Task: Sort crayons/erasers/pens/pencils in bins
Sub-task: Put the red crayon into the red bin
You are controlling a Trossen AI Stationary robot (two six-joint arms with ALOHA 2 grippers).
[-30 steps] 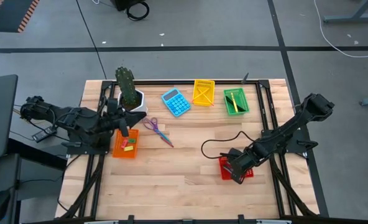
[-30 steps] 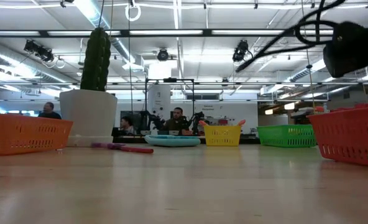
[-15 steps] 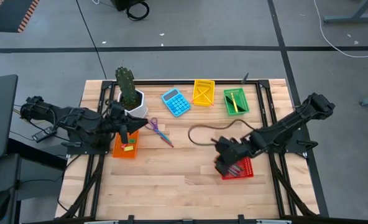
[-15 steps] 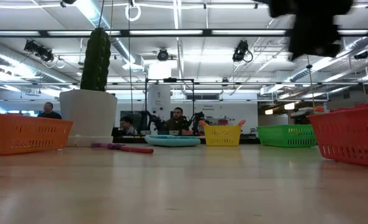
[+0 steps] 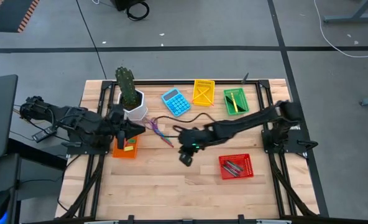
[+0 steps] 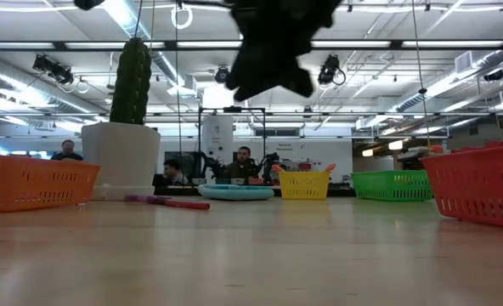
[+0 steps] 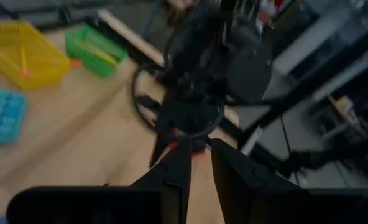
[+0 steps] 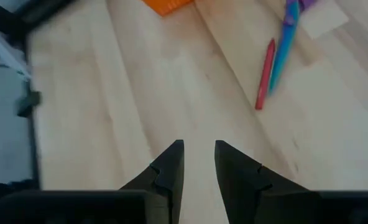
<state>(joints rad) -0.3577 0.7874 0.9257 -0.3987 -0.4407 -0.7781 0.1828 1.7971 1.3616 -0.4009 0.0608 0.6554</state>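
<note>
Right wrist view: the right gripper [image 8: 199, 163] hangs over bare table [image 8: 140, 99] with fingers narrowly parted, holding nothing — beyond lies a red crayon [image 8: 265, 74]. Left gripper [image 5: 133, 130] — narrowly parted, empty — hovers over the orange bin [image 5: 125, 149]; pens [image 5: 234, 167] lie in the red bin [image 5: 236, 167].

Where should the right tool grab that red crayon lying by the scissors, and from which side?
Probably at its middle, coming straight down from above. The red crayon lies flat on the table, a thin stick beside the scissors. The right tool should close across its width, from the bare-wood side, where a finger has room.
</note>
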